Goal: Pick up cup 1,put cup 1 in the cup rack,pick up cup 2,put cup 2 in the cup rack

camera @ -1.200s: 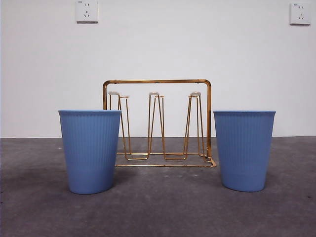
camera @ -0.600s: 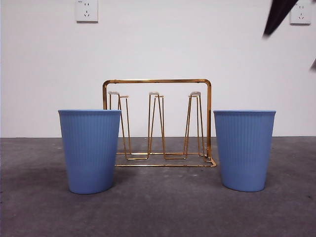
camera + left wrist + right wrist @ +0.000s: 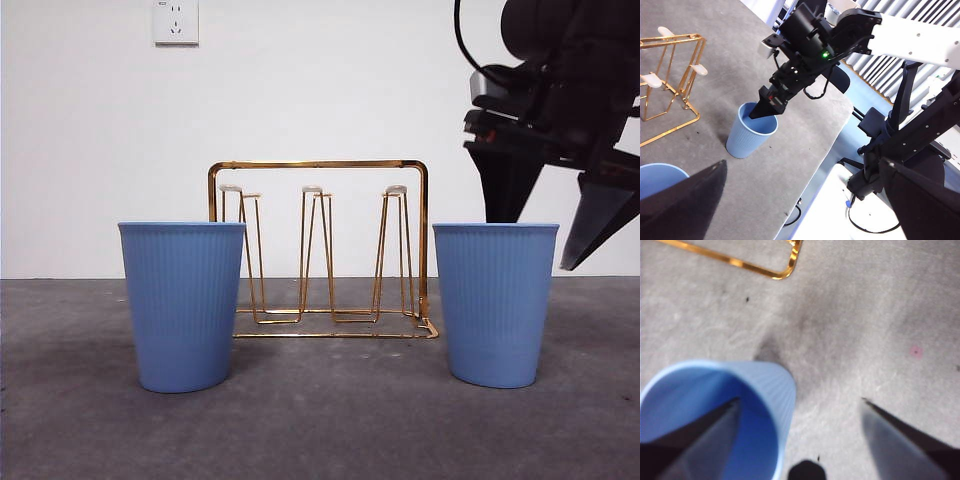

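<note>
Grey table [image 3: 320,430], white wall [image 3: 330,90]; right tool [image 3: 550,235] spread astride blue cup's [image 3: 495,305] rim.

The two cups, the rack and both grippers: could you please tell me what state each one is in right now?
Right-hand blue cup: upright on the table, empty, not yet gripped.
Left-hand blue cup: upright on the table, untouched.
Cup rack: upright between the cups, prongs bare.
Right gripper: open, one jaw inside the right-hand cup's rim, the other outside.
Left gripper: open, away from both cups.
</note>
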### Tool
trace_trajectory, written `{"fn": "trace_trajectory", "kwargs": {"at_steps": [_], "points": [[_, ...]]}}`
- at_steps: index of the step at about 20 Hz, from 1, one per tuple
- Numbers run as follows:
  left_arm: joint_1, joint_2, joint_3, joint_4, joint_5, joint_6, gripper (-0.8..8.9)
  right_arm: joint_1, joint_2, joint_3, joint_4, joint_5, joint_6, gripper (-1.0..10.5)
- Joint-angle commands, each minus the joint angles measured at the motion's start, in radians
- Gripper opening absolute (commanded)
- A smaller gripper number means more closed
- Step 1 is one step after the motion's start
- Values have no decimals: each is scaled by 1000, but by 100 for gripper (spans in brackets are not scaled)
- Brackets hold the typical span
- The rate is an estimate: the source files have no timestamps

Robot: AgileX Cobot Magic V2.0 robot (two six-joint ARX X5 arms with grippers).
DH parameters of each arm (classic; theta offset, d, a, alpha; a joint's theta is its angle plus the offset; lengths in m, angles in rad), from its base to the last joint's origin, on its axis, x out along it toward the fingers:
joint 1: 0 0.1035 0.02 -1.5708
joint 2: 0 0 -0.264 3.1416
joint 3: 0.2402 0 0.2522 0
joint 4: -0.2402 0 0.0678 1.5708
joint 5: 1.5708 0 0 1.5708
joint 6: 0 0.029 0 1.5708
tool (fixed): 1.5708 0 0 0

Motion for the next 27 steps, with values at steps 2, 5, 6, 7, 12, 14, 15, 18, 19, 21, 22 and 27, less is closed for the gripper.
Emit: {"fn": "trace_trajectory", "kwargs": {"at_steps": [2, 5, 6, 7, 12, 14, 15, 18, 19, 21, 22, 27], "points": [[-3, 8, 3, 21, 5, -6, 664, 2, 26, 5, 26, -8, 12, 147], [-3, 19, 3, 47, 5, -29, 664, 2, 32, 5, 36, -30, 9, 79], [-3, 24, 3, 59, 5, -35, 664, 2, 33, 5, 42, -31, 2, 3], [-3, 26, 3, 62, 5, -41, 664, 2, 34, 5, 45, -31, 2, -15], [-13, 35, 3, 71, 6, -63, 664, 1, 26, 5, 40, -58, -40, -17], [-24, 37, 3, 102, 6, -96, 664, 1, -15, 5, 32, -91, -42, -16], [-31, 39, 3, 135, 19, -124, 664, 1, -53, 6, 33, -104, -43, -16], [-48, 48, 3, 323, 82, -274, 664, 1, -236, 9, 83, -202, -34, -16], [-53, 53, 3, 389, 81, -320, 664, 1, -301, 11, 115, -230, -21, -16], [-67, 65, 3, 526, 80, -405, 664, 1, -452, 25, 212, -270, 16, -16], [-78, 73, 3, 600, 80, -450, 664, 1, -531, 38, 275, -278, 42, -16], [-153, 127, 3, 896, 3, -602, 664, 1, -726, 125, 513, -278, 79, -16]]}}
